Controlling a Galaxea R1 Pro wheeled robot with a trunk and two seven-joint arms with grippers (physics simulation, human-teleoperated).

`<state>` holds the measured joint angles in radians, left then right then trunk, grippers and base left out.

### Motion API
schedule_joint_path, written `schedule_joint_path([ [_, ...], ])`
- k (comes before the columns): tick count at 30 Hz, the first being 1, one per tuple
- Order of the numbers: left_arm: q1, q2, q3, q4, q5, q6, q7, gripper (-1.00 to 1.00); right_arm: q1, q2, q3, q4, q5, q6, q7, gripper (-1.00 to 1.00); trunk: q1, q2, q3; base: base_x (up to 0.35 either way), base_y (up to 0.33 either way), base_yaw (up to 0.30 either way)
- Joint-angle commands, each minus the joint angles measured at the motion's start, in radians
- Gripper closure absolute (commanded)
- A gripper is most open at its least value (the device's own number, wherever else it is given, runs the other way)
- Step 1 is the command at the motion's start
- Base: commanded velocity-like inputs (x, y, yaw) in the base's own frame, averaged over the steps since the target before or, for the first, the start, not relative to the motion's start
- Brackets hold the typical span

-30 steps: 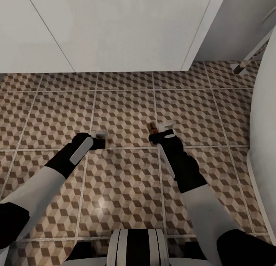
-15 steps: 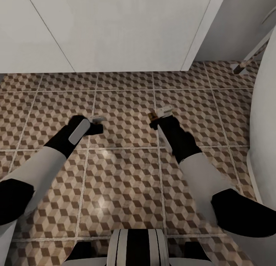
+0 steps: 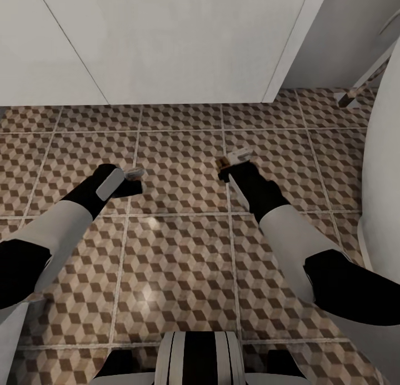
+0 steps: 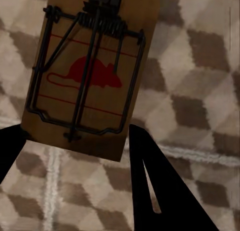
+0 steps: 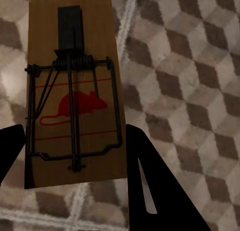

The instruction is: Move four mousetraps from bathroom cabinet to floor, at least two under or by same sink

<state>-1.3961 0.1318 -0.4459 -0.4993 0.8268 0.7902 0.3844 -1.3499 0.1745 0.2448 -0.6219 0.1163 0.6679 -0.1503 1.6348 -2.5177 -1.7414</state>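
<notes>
Each of my grippers carries one mousetrap over the bathroom floor (image 3: 178, 246), a cube-patterned tile. My left gripper (image 3: 135, 176) is shut on a tan mousetrap (image 4: 87, 73) with a black wire spring and a red mouse print; the trap sits between its dark fingers (image 4: 150, 181). My right gripper (image 3: 230, 161) is shut on a second mousetrap (image 5: 75, 91), whose brown edge (image 3: 221, 163) shows in the head view. Both hang low over the tiles, a short way in front of the sink's white vanity (image 3: 166, 46). The basin and the cabinet are out of view.
A white rounded fixture (image 3: 383, 174) stands along the right edge, close to my right arm. A slanted bar (image 3: 358, 90) leans at the back right beyond the vanity's corner. My own base (image 3: 197, 357) shows at the front.
Both arms have reached forward toward the vanity, carrying their mousetraps farther out over the tiles. The camera has not shifted.
</notes>
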Motion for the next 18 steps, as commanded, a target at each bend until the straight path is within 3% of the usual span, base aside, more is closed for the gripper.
schedule_joint_path([
  [1,-0.001,0.002,-0.008,-0.004,0.006,0.003,-0.018,1.0,-0.001,0.0,0.003,0.009,0.006,-0.013,-0.003,1.0,0.0,0.0,-0.001,0.0,0.0,0.0],
  [6,-0.001,0.022,-0.01,-0.05,0.006,0.007,-0.071,1.0,-0.002,0.0,0.002,0.023,0.005,-0.043,-0.002,1.0,0.0,0.0,-0.001,0.0,0.0,0.0],
  [13,-0.001,0.082,-0.01,-0.161,0.006,0.011,-0.077,1.0,-0.002,0.0,0.003,0.024,0.002,-0.049,0.0,1.0,0.0,0.0,-0.001,0.0,0.0,0.0],
  [18,-0.001,0.096,-0.012,-0.187,0.007,0.011,-0.078,1.0,-0.002,0.0,0.005,0.023,0.002,-0.05,0.0,1.0,0.0,0.0,-0.001,0.0,0.0,0.0],
])
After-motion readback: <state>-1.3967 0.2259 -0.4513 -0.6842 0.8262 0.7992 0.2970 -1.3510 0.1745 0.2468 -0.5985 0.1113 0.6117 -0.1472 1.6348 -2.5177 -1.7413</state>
